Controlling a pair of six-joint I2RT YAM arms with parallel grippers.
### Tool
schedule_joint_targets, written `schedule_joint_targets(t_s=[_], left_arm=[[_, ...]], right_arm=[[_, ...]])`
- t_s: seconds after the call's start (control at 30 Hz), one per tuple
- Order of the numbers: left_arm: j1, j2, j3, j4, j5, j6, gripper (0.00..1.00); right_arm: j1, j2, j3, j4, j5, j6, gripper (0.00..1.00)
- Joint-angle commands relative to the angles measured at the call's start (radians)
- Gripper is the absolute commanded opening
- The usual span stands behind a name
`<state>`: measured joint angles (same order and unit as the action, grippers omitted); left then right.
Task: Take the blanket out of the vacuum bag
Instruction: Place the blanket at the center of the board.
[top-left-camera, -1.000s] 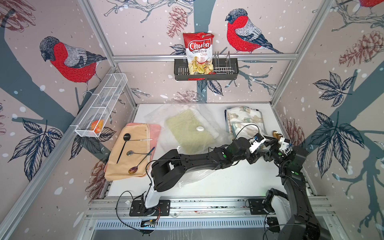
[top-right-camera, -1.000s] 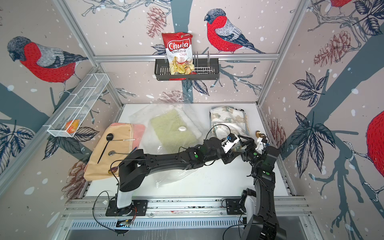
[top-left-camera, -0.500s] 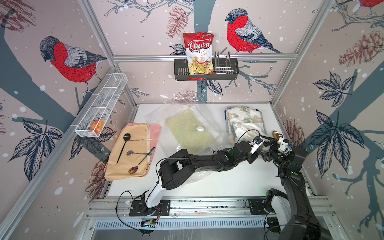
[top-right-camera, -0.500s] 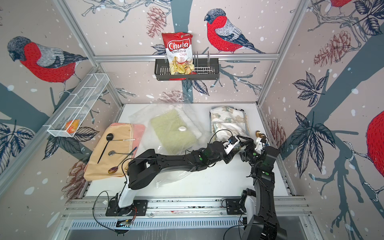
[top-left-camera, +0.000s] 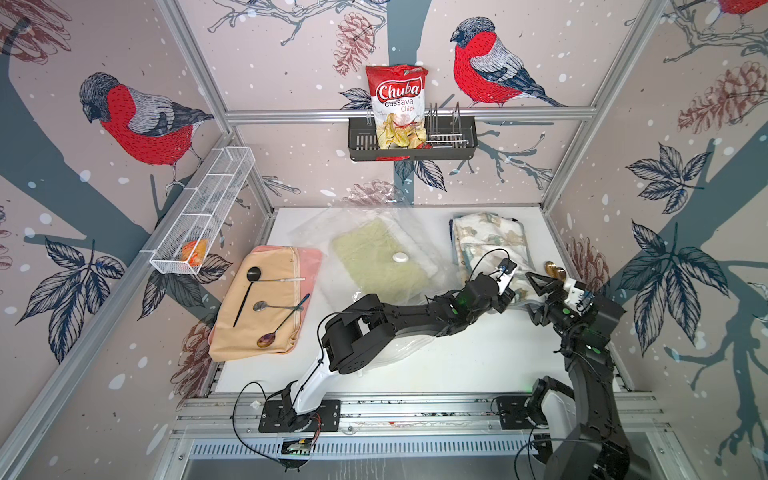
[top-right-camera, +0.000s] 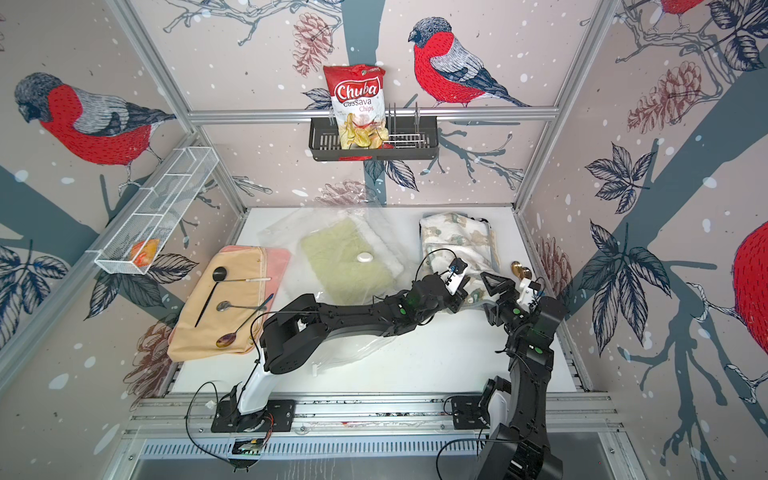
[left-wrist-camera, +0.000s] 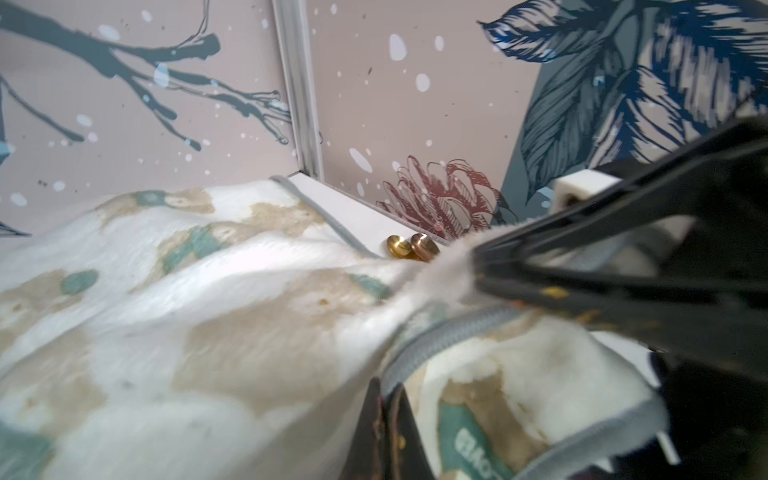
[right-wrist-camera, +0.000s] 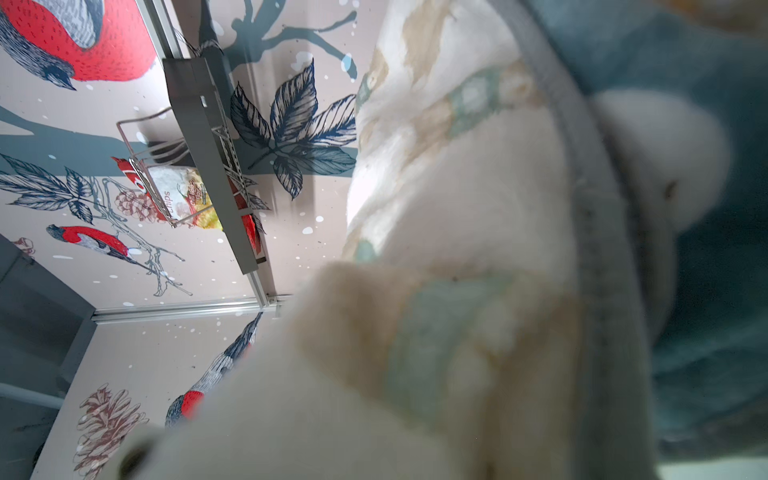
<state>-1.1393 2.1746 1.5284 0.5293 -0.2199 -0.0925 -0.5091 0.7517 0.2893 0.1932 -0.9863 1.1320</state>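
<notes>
Left wrist – fluffy blanket (left-wrist-camera: 208, 299), grey-piped edge.

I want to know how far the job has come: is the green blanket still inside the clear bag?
Yes, in both top views the green blanket lies under the vacuum bag's plastic, beneath its white valve cap.

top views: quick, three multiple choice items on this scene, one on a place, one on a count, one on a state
1. The chips bag sits:
A. on the table
B. in the black rack on the back wall
C. in the white wire basket

2. Spoons lying on the peach cushion:
A. one
B. five
C. three

3. The left end effector is:
A. shut on the patterned blanket
B. wide open over the table
C. shut on the valve cap

Answers:
1 B, the bag stands upright in the rack.
2 C, one black, one silver and one coppery.
3 A, the left wrist view shows its fingers pinching the blanket's edge.
</notes>
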Motion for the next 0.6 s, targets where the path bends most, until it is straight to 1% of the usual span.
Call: schedule_joint_targets(t_s=[0.0, 0.1, 0.27, 0.33, 0.43, 0.5, 0.57], left_arm=[[0.011, 0.009, 0.008, -0.03, -0.048, -0.036, 0.0], [0.019, 0.014, 0.009, -0.042, -0.062, -0.052, 0.0], [0.026, 0.006, 0.006, -0.03, 0.0, -0.061, 0.0], [0.026, -0.002, 0.007, -0.03, 0.031, -0.071, 0.0], [0.018, -0.008, 0.023, -0.047, 0.059, -0.073, 0.0], [0.013, 0.003, 0.049, -0.073, 0.048, -0.059, 0.0], [0.011, 0.011, 0.067, -0.092, 0.038, -0.055, 0.0]], right_arm=[[-0.015, 0.001, -0.007, 0.079, -0.037, 0.033, 1.0], [-0.045, 0.016, -0.009, 0.132, -0.062, 0.071, 1.0], [-0.057, 0.04, -0.003, 0.204, -0.095, 0.11, 1.0], [-0.066, 0.03, 0.011, 0.186, -0.096, 0.112, 1.0], [-0.075, -0.023, 0.023, 0.204, -0.092, 0.169, 1.0], [-0.078, -0.074, 0.053, 0.111, -0.06, 0.144, 1.0], [-0.093, -0.111, 0.097, -0.069, -0.032, 0.064, 1.0]])
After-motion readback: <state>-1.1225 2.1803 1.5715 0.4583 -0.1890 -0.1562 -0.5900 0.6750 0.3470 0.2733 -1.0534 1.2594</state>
